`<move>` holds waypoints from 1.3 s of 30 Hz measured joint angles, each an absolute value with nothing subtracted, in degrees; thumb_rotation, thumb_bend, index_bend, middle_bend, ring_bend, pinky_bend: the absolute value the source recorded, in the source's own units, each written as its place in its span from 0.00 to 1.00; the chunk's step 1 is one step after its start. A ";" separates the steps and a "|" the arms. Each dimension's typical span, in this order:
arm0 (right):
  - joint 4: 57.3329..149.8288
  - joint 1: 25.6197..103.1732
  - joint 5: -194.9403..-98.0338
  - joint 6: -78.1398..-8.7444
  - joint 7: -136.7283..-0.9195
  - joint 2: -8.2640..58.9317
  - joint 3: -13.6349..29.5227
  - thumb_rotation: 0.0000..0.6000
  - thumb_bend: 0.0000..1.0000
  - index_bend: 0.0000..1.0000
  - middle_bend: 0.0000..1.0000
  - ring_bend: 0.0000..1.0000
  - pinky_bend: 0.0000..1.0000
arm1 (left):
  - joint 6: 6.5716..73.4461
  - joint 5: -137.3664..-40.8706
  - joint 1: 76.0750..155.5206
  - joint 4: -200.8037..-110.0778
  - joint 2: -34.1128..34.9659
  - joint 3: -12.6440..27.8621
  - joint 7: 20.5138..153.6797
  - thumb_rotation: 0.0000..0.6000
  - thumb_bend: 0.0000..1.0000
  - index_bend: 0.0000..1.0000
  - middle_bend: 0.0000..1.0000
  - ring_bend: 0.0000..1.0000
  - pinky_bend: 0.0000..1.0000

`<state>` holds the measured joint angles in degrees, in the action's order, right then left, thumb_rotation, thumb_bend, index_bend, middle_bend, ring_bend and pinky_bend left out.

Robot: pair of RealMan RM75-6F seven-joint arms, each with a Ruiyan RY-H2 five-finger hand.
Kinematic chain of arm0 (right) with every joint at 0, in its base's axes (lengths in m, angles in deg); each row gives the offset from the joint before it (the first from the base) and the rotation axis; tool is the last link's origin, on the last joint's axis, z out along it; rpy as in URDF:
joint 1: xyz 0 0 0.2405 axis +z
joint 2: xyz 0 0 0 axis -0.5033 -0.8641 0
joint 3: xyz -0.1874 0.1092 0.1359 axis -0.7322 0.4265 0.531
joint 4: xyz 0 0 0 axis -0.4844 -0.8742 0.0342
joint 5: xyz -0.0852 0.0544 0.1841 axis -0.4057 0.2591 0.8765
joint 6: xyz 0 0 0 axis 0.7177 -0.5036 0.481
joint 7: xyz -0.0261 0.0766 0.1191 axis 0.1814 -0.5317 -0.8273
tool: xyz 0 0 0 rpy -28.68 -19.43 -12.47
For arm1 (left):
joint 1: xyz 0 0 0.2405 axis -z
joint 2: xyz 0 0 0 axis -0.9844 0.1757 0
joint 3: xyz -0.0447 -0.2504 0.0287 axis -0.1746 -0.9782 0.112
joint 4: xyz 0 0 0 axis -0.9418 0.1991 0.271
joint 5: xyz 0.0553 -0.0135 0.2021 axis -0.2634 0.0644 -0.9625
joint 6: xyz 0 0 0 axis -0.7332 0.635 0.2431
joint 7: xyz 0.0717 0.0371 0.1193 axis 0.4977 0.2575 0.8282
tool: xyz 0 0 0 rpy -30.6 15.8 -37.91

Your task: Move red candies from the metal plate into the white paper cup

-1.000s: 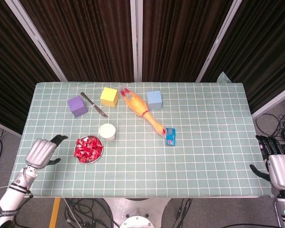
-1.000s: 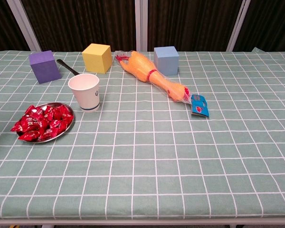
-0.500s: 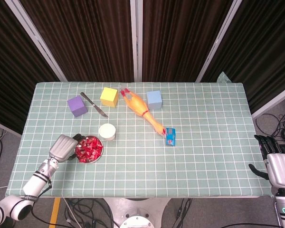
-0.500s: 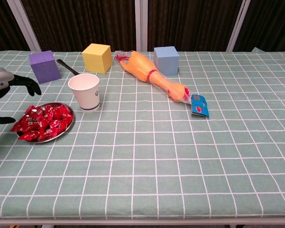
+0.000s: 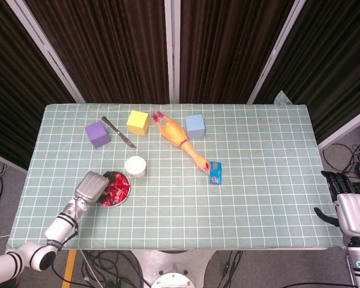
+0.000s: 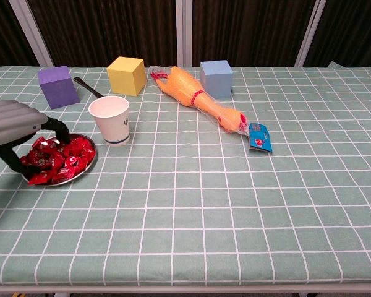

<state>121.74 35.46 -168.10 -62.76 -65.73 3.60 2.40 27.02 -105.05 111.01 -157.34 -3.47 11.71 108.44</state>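
From the head view, the left hand (image 5: 91, 187) sits over the left side of the metal plate (image 5: 122, 196), covering part of the red candies (image 5: 116, 189). Its fingers are hidden under its grey back here, so I cannot tell if they are apart or together. The white paper cup (image 5: 135, 166) stands just beside the plate, up and to the right. The right hand (image 5: 351, 211) hangs off the table's right edge, well apart from everything, holding nothing, its dark fingers a little apart.

From the chest view, the left hand (image 6: 15, 127) arches over the plate (image 6: 86, 163) with dark fingers (image 6: 60, 133) spread and pointing down into the candies (image 6: 62, 156). It looks not closed on any candy yet. The candies are small, in shiny, crinkly red wrappers. I think they are light and slippery, and best pinched 1 at a time from the top of the pile. The cup (image 6: 110, 119) is thin paper, round and open on top; I think it can tip easily. The plate is shallow, round and smooth
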 measured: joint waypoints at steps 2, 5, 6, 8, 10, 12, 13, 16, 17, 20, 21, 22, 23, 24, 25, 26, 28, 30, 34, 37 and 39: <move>121.69 35.48 -167.97 -62.64 -65.80 3.59 2.39 1.00 0.09 0.12 0.15 0.11 0.29 | 27.02 -104.51 111.21 -156.58 -4.11 11.59 108.54 1.00 0.27 0.44 0.47 0.85 1.00; 121.68 35.52 -167.91 -62.51 -65.93 3.55 2.37 1.00 0.09 0.12 0.15 0.11 0.29 | 27.14 -104.00 111.39 -155.98 -4.75 11.50 107.86 1.00 0.32 0.51 0.51 0.86 1.00; 121.68 35.53 -167.93 -62.50 -65.96 3.55 2.36 1.00 0.10 0.12 0.15 0.11 0.29 | 27.31 -103.97 111.43 -155.82 -4.97 11.49 107.35 1.00 0.33 0.53 0.53 0.86 1.00; 121.64 35.55 -167.93 -62.49 -66.07 3.59 2.35 1.00 0.10 0.12 0.15 0.11 0.29 | 27.67 -104.01 111.51 -155.35 -5.39 11.52 106.69 1.00 0.35 0.56 0.55 0.86 1.00; 121.60 35.54 -167.86 -62.45 -66.19 3.59 2.34 1.00 0.10 0.12 0.15 0.11 0.29 | 27.92 -104.00 111.59 -154.83 -5.83 11.59 106.05 1.00 0.38 0.58 0.57 0.87 1.00; 121.57 35.52 -167.81 -62.45 -66.22 3.56 2.33 1.00 0.10 0.12 0.15 0.11 0.29 | 28.22 -104.03 111.64 -154.55 -6.13 11.67 105.47 1.00 0.40 0.60 0.58 0.87 1.00; 121.56 35.51 -167.78 -62.45 -66.27 3.53 2.33 1.00 0.10 0.12 0.15 0.11 0.29 | 28.40 -104.05 111.65 -154.44 -6.22 11.70 105.23 1.00 0.41 0.61 0.59 0.87 1.00; 121.54 35.52 -167.71 -62.42 -66.43 3.49 2.36 1.00 0.10 0.12 0.15 0.11 0.29 | 29.09 -104.17 111.67 -154.35 -6.29 11.71 104.59 1.00 0.43 0.64 0.62 0.88 1.00; 121.53 35.53 -167.71 -62.41 -66.48 3.48 2.36 1.00 0.10 0.12 0.15 0.11 0.29 | 29.33 -104.21 111.65 -154.41 -6.24 11.69 104.38 1.00 0.44 0.65 0.63 0.88 1.00; 121.50 35.58 -167.79 -62.41 -66.62 3.45 2.37 1.00 0.10 0.12 0.15 0.11 0.29 | 30.16 -104.33 111.57 -155.20 -5.66 11.60 104.03 1.00 0.45 0.66 0.65 0.89 1.00; 121.49 35.59 -167.84 -62.45 -66.67 3.42 2.39 1.00 0.10 0.12 0.15 0.11 0.30 | 30.44 -104.35 111.54 -155.75 -5.28 11.51 103.92 1.00 0.46 0.67 0.65 0.89 1.00; 121.48 35.60 -167.89 -62.51 -66.70 3.38 2.40 1.00 0.10 0.12 0.15 0.11 0.30 | 30.69 -104.35 111.50 -156.26 -4.95 11.43 103.81 1.00 0.46 0.67 0.65 0.89 1.00; 121.48 35.61 -167.92 -62.54 -66.72 3.35 2.43 1.00 0.10 0.12 0.15 0.11 0.30 | 30.95 -104.35 111.45 -156.86 -4.57 11.33 103.68 1.00 0.46 0.67 0.65 0.89 1.00; 121.48 35.63 -167.95 -62.57 -66.74 3.32 2.46 1.00 0.10 0.12 0.15 0.11 0.30 | 31.35 -104.34 111.39 -157.78 -4.00 11.18 103.52 1.00 0.46 0.67 0.65 0.89 1.00; 121.51 35.65 -168.00 -62.62 -66.76 3.27 2.48 1.00 0.10 0.12 0.15 0.11 0.30 | 31.71 -104.33 111.33 -158.55 -3.51 11.03 103.42 1.00 0.46 0.67 0.65 0.89 1.00; 121.53 35.65 -168.04 -62.67 -66.76 3.23 2.49 1.00 0.10 0.12 0.15 0.11 0.30 | 32.10 -104.32 111.27 -159.38 -2.99 10.87 103.36 1.00 0.46 0.67 0.65 0.89 1.00; 121.55 35.64 -168.09 -62.76 -66.80 3.14 2.50 1.00 0.10 0.12 0.15 0.11 0.30 | 33.05 -104.26 111.19 -161.39 -1.70 10.36 103.27 1.00 0.46 0.67 0.66 0.89 1.00; 121.53 35.63 -168.11 -62.80 -66.81 3.10 2.51 1.00 0.10 0.12 0.15 0.11 0.30 | 33.69 -104.13 111.27 -163.44 -0.54 9.61 102.79 1.00 0.46 0.67 0.66 0.89 1.00; 121.66 35.65 -168.05 -62.83 -66.63 2.96 2.55 1.00 0.10 0.12 0.14 0.11 0.30 | 34.00 -103.86 112.63 -165.62 0.80 7.45 101.86 1.00 0.46 0.67 0.66 0.89 1.00; 121.85 35.61 -167.94 -62.91 -66.45 2.82 2.59 1.00 0.10 0.12 0.14 0.11 0.30 | 33.57 -103.40 114.46 -165.92 0.64 5.79 101.58 1.00 0.46 0.67 0.66 0.89 1.00; 121.95 35.59 -167.85 -62.91 -66.28 2.72 2.62 1.00 0.10 0.12 0.14 0.11 0.30 | 32.83 -102.95 115.88 -165.78 0.20 4.83 101.56 1.00 0.46 0.67 0.66 0.89 1.00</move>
